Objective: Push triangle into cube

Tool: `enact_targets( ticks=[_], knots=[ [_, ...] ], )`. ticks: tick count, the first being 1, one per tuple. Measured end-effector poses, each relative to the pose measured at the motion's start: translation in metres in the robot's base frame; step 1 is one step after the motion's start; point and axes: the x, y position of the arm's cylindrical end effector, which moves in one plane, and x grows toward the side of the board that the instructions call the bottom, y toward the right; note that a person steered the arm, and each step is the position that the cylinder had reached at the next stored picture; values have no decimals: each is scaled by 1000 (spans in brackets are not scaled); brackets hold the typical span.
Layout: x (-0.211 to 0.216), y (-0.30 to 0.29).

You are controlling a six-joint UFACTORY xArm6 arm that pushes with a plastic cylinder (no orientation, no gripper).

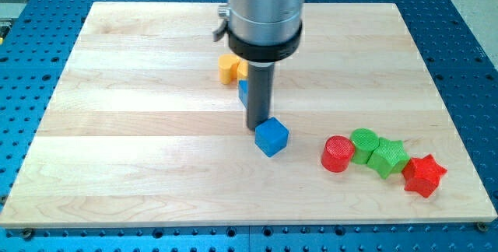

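Observation:
A blue cube (271,136) lies near the middle of the wooden board (140,127). My tip (257,128) stands just at the cube's upper left, touching or almost touching it. Another blue block (243,92), whose shape I cannot make out, is mostly hidden behind the rod, above the cube. An orange-yellow block (229,68) sits just above and left of that, partly hidden by the arm.
At the view's lower right lies a cluster: a red cylinder (338,154), a green cylinder (363,142), a green star (387,157) and a red star (424,175). The board rests on a blue perforated table (31,34).

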Motion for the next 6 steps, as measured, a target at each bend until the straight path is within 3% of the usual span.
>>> enact_targets(
  ticks=[1,2,3,4,5,6],
  knots=[
    [32,15],
    [44,84],
    [45,22],
    [28,-74],
    [-42,-77],
    [-60,-12]
  ],
)
